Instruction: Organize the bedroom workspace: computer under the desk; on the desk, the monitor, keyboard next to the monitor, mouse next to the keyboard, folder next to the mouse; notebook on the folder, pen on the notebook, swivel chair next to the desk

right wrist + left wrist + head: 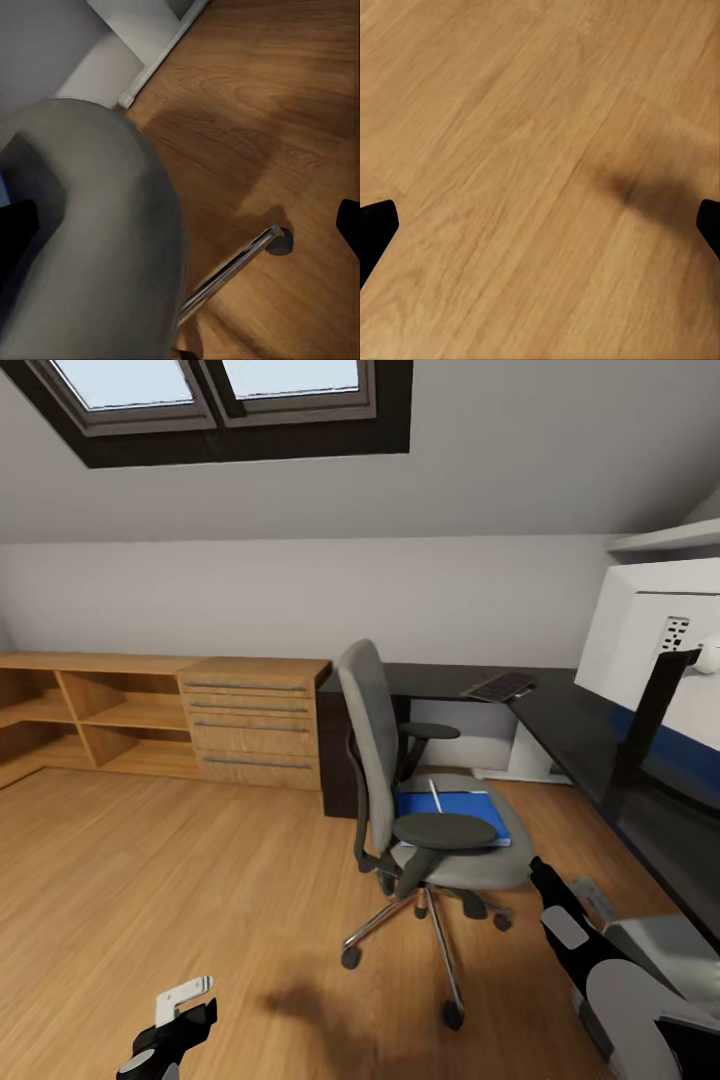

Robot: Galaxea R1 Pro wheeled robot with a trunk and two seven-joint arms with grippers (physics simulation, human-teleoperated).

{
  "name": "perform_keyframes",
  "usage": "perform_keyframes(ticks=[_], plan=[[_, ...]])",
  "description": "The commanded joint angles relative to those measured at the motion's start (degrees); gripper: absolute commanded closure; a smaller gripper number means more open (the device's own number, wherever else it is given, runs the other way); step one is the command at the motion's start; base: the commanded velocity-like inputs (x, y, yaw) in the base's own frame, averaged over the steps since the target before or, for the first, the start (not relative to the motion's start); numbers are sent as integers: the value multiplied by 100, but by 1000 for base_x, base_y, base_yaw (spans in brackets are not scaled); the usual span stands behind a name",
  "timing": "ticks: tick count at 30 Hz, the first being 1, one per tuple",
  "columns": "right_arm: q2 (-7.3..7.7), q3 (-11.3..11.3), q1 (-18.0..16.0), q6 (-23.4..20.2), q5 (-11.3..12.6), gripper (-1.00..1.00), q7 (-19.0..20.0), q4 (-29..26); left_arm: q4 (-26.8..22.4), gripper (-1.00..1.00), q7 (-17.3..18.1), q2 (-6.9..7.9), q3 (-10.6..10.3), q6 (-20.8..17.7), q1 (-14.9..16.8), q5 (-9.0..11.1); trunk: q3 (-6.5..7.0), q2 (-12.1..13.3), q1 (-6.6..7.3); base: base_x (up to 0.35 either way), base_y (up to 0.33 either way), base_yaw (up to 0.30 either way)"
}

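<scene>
The grey swivel chair (375, 760) stands in mid-room on the wood floor, a little out from the black desk (560, 725). On its seat lies the blue folder (465, 808) with a thin white pen (436, 796) across it. The keyboard (498, 686) lies on the desk's far part. The monitor (650, 645) shows its pale back at the right, on a black stand. My right gripper (545, 875) hangs open beside the seat (97, 225), above a chrome leg (232, 270). My left gripper (185, 1010) is open over bare floor (540, 150). Mouse, notebook and computer are out of view.
A light wooden drawer cabinet (255, 720) and open shelves (90, 710) line the far wall left of the desk. A skylight (215, 390) sits in the sloped ceiling. A white desk leg (150, 52) meets the floor beyond the seat. Open floor (150, 880) lies left of the chair.
</scene>
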State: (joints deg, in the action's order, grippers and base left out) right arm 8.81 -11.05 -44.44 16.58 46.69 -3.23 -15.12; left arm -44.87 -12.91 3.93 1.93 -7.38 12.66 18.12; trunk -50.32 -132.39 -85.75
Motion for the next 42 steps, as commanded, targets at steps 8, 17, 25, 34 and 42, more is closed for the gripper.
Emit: perform_keyframes(ticks=[8, 17, 25, 34, 42], plan=[[-17, 36, -4, 156, 60, -100, -11, 45, -13, -100, -22, 2, -6, -27, 0, 51, -6, -3, 1, 6, 5, -148], [-30, 50, -4, 306, 43, -100, 14, 133, -13, -100, -19, 2, -4, -27, 0, 55, -6, -3, 1, 164, 28, -10], [-29, 50, -4, 542, 36, -100, 15, 288, -13, -100, -19, 2, -3, -27, 0, 59, -6, -3, 1, 298, 5, 0], [-7, 49, -4, 546, 58, -100, 8, 385, -13, -100, -19, 2, -8, -27, 0, 60, -6, -3, 1, 217, 0, 0], [12, 41, -4, 508, 68, -100, -7, 403, -13, -100, -19, 2, -8, -27, 0, 60, -6, -3, 1, 193, 0, 0]])
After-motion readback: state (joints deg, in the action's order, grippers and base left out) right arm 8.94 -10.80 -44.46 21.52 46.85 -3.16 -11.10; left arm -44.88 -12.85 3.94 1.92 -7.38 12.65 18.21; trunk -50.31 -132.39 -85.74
